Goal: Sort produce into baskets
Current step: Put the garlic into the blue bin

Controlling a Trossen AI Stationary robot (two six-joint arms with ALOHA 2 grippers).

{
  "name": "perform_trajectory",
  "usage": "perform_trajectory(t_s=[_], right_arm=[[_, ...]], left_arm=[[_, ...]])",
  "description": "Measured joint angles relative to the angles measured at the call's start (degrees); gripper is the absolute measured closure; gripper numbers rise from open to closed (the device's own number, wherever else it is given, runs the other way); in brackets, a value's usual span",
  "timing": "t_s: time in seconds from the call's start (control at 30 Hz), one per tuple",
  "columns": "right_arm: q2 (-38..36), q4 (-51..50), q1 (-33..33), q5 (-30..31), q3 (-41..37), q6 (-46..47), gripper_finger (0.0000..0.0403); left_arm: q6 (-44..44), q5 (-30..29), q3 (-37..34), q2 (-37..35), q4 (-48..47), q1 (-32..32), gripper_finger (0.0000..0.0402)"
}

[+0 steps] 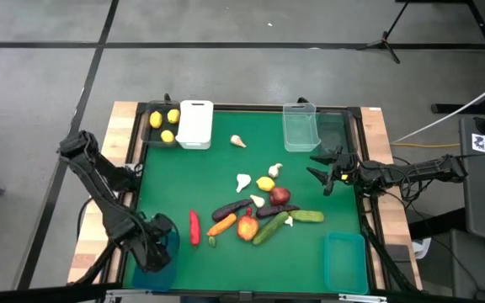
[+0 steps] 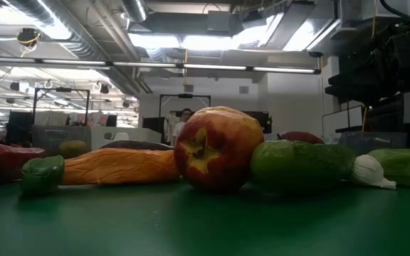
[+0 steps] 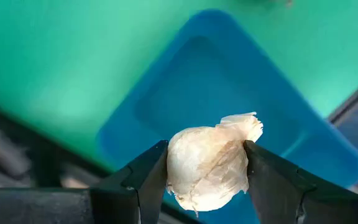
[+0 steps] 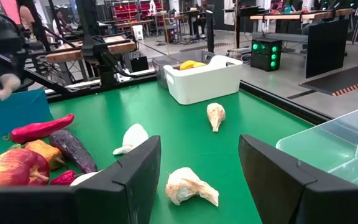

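Above the teal bin (image 3: 229, 106), the left gripper (image 3: 207, 171) pinches a garlic bulb (image 3: 210, 165) across its body: light, rigid, papery.

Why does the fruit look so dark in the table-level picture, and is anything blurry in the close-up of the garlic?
Low view: bright ceiling lights behind leave the red fruit and cucumber backlit and shadowed. Left wrist view: the garlic bulb in the left gripper is sharp, while the blue bin beneath is soft and out of focus.

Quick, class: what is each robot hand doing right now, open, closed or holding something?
Left hand: closed on a garlic bulb, above the teal-blue bin.
Right hand: open, holding nothing.
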Motion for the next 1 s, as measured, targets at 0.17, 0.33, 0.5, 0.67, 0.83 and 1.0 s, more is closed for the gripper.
perform_trajectory(t_s=[0.17, 0.33, 0.5, 0.67, 0.83, 1.0], right_arm=[[0.0, -0.04, 0.02, 0.0, 0.0, 0.0, 0.0185], [0.0, -0.52, 0.0, 0.0, 0.0, 0.0, 0.0185], [0.02, -1.75, 0.01, 0.0, 0.0, -0.02, 0.0185], [0.02, -1.84, 0.01, 0.0, 0.0, -0.02, 0.0185], [0.0, -2.3, 0.0, 0.0, 0.02, -0.02, 0.0185], [0.01, -2.51, 0.01, 0.0, 0.04, -0.02, 0.0185]], left_arm=[[0.56, -0.72, 3.14, 2.48, -4.84, -0.07, 0.021], [1.81, -1.64, 3.17, 5.34, -2.47, 0.51, 0.021], [4.45, -0.97, 3.17, 7.7, -2.6, 0.59, 0.021], [5.34, -0.79, 3.13, 8.67, -2.71, 0.55, 0.021], [3.86, 0.41, 3.13, 8.67, -2.69, 0.6, 0.0206], [4.24, 3.89, 3.11, 8.67, -1.61, 0.97, 0.0172]])
